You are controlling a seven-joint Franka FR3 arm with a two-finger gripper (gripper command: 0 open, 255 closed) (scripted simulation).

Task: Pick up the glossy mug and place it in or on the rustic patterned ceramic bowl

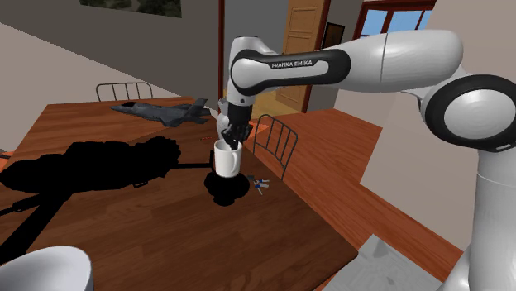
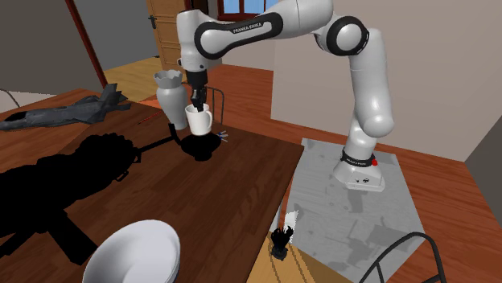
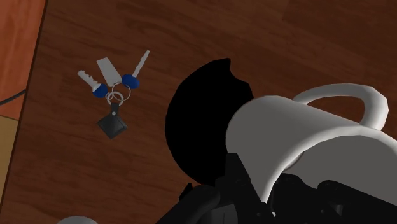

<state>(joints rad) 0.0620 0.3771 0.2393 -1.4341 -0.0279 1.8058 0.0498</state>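
Note:
A glossy white mug [image 1: 227,159] [image 2: 199,120] hangs a little above the brown wooden table [image 1: 165,223], with a round black bowl right under it. My black gripper [image 1: 229,139] [image 2: 197,104] comes down from above and is shut on the mug's rim. In the wrist view the mug [image 3: 305,146] lies across the gripper [image 3: 254,186], handle turned away from the fingers. A plain white bowl [image 1: 41,269] [image 2: 137,253] stands at the near end of the table, far from the mug.
A bunch of keys with blue heads [image 3: 113,95] [image 1: 260,183] lies on the table beside the black bowl. A grey toy jet [image 1: 161,112] sits at the far end. A white vase [image 2: 170,95] stands behind the mug. A metal chair [image 1: 277,140] stands at the table's edge.

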